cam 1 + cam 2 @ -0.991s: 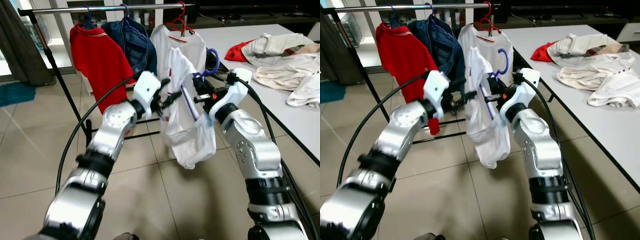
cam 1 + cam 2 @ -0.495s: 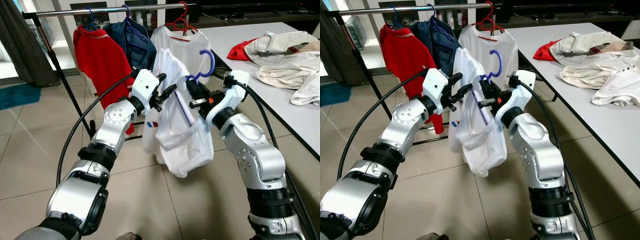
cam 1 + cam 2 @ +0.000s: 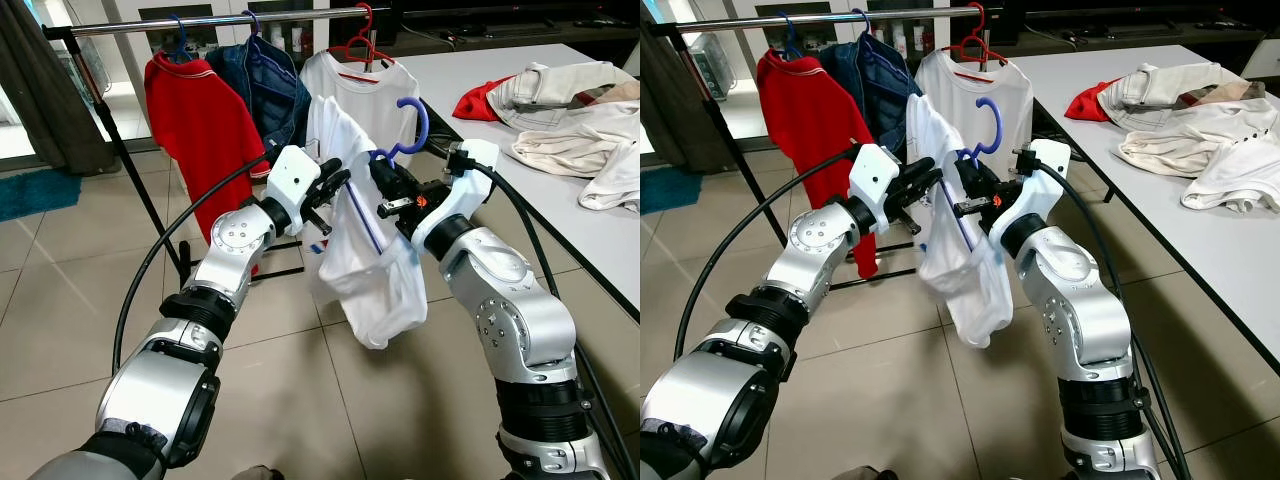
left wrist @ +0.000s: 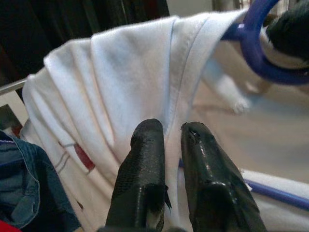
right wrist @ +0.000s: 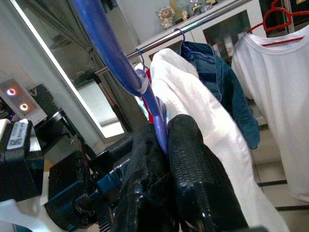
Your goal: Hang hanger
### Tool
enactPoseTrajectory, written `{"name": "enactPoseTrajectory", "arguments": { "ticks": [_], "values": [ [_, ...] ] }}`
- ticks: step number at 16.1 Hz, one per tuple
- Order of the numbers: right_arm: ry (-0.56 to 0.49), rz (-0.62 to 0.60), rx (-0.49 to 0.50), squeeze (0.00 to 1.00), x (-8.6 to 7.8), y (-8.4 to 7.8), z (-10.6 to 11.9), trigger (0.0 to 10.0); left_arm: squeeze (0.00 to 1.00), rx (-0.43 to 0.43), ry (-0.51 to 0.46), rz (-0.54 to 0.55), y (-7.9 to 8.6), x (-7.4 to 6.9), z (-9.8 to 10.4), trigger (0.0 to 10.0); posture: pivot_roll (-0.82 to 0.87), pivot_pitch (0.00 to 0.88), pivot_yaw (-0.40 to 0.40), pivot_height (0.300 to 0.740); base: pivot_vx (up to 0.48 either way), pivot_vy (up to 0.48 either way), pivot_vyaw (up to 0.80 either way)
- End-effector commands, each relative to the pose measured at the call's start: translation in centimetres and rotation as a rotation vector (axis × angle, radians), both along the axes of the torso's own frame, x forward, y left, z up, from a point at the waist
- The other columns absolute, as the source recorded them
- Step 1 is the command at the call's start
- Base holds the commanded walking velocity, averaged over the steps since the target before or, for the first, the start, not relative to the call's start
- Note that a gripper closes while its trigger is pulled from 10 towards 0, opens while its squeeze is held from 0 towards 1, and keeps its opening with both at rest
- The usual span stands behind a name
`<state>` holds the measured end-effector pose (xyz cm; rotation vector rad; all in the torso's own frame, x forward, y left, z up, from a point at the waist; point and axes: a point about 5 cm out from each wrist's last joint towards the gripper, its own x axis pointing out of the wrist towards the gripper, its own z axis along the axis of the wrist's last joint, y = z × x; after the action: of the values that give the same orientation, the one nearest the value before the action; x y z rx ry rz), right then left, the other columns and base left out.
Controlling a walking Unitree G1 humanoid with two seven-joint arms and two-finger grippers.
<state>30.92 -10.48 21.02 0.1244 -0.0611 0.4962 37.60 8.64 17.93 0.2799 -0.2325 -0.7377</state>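
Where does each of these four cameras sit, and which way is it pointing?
Left eye view: on the head, facing forward and down at the clothes rail; both silver arms show.
Right eye view: beside it, same scene.
Left wrist view: on the left wrist, along the left gripper, at the white shirt.
Right wrist view: on the right wrist, along the right gripper, which pinches the blue hanger.
All four share shirt and hanger.

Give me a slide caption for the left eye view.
Right gripper holds a purple hanger carrying a white shirt; left gripper is close to it before the clothes rail.
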Motion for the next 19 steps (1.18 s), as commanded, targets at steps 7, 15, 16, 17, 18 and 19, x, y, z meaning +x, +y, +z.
{"name": "enactPoseTrajectory", "arguments": {
  "ticks": [7, 15, 16, 17, 18, 19],
  "values": [
    [-0.019, 0.009, 0.022, 0.0, -0.4, 0.2, 0.7, 10.0, 0.0, -0.017, -0.005, -0.011, 0.2, 0.1, 0.2, 0.0, -0.11, 0.0, 0.07, 0.74, 0.0, 0.0, 0.0],
    [0.028, -0.088, 0.022, 0.0, 0.0, -1.0, -0.1, 10.0, 0.0, -0.076, -0.037, -0.107, 0.7, -1.4, 0.3, 0.0, -0.1, 0.0, 0.065, 0.74, 0.0, 0.0, 0.0],
    [0.036, -0.103, 0.021, 0.0, 0.1, -1.2, -0.4, 10.0, 0.0, -0.077, -0.053, -0.116, 0.9, -1.5, 0.7, 0.0, -0.1, 0.0, 0.065, 0.74, 0.0, 0.0, 0.0],
    [0.039, -0.109, 0.02, 0.0, 0.1, -1.3, -0.5, 10.0, 0.0, -0.081, -0.06, -0.117, 1.0, -1.6, 0.9, 0.0, -0.1, 0.0, 0.065, 0.74, 0.0, 0.0, 0.0],
    [0.045, -0.119, 0.02, 0.0, 0.1, -1.4, -0.6, 10.0, 0.0, -0.111, -0.074, -0.113, 1.3, -1.9, 1.3, 0.0, -0.1, 0.0, 0.064, 0.74, 0.0, 0.0, 0.0],
    [0.047, -0.117, 0.018, 0.0, 0.1, -1.4, -0.6, 10.0, 0.0, -0.118, -0.075, -0.104, 1.4, -2.0, 1.3, 0.0, -0.1, 0.0, 0.062, 0.74, 0.0, 0.0, 0.0]
  ]
}}
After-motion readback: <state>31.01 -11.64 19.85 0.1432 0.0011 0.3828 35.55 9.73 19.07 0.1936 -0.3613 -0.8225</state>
